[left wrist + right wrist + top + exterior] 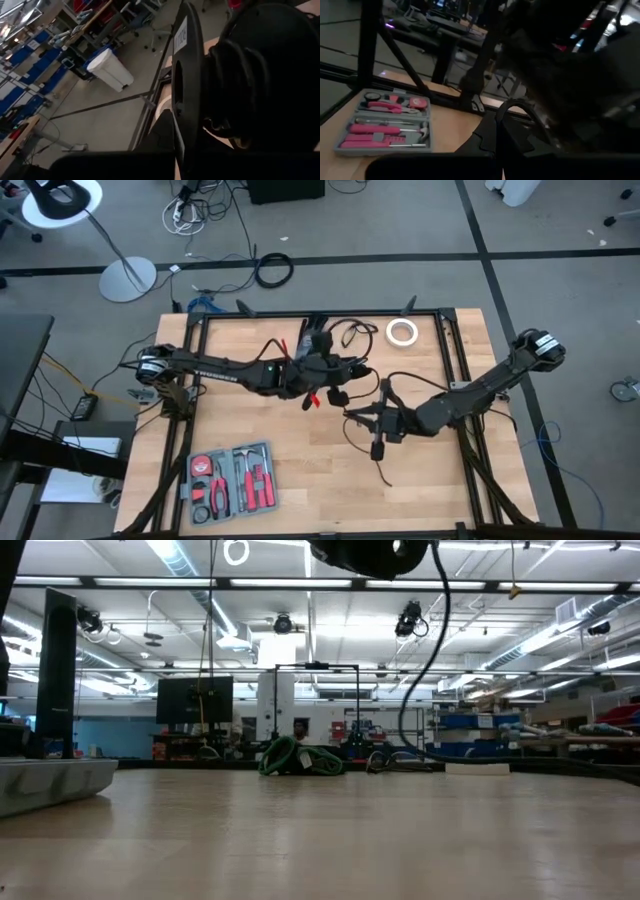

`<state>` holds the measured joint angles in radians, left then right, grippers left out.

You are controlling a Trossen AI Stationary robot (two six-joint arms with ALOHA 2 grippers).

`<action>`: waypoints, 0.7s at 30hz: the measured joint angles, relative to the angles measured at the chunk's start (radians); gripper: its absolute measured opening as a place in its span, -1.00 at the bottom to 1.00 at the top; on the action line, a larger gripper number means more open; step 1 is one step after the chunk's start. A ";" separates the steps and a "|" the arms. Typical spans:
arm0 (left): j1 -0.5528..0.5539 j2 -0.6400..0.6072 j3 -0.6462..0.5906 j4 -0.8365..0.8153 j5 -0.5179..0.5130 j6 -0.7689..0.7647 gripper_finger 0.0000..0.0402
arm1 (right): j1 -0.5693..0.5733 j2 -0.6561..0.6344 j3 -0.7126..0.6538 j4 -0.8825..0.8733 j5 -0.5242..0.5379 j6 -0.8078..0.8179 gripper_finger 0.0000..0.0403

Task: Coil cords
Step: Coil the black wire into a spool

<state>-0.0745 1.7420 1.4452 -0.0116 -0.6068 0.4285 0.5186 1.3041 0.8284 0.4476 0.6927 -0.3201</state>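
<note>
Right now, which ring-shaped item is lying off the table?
The black cable ring on the floor beyond the table's far edge; the white tape roll lies on the tabletop.

Thin black cords (352,332) lie tangled mid-table, one small loop near the far edge, loose tail trailing nearward.

A: Count on the table?
B: One white tape roll (402,332), one grey tool case (229,481), two arms, two grippers.
A: Cords?
B: Black cords (352,333) tangled mid-table; number unclear.

Tool case (232,480) blocks the near-left; bare table (440,480) near-right lies open
</note>
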 joint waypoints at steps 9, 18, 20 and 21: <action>0.003 0.000 0.000 -0.038 0.013 0.056 -1.00 | 0.054 -0.069 0.000 -0.009 0.133 -0.086 -0.98; 0.038 0.000 0.000 -0.229 -0.048 0.116 -1.00 | 0.123 -0.141 0.000 -0.050 0.235 -0.120 -0.98; 0.052 0.000 0.000 -0.243 -0.065 0.117 -1.00 | 0.133 -0.145 0.000 -0.050 0.235 -0.121 -0.98; 0.060 0.000 0.000 -0.248 -0.069 0.117 -1.00 | 0.135 -0.146 -0.001 -0.049 0.235 -0.126 -0.98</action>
<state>-0.0148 1.7420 1.4452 -0.2593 -0.6763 0.5453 0.6538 1.1584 0.8278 0.3986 0.9277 -0.4458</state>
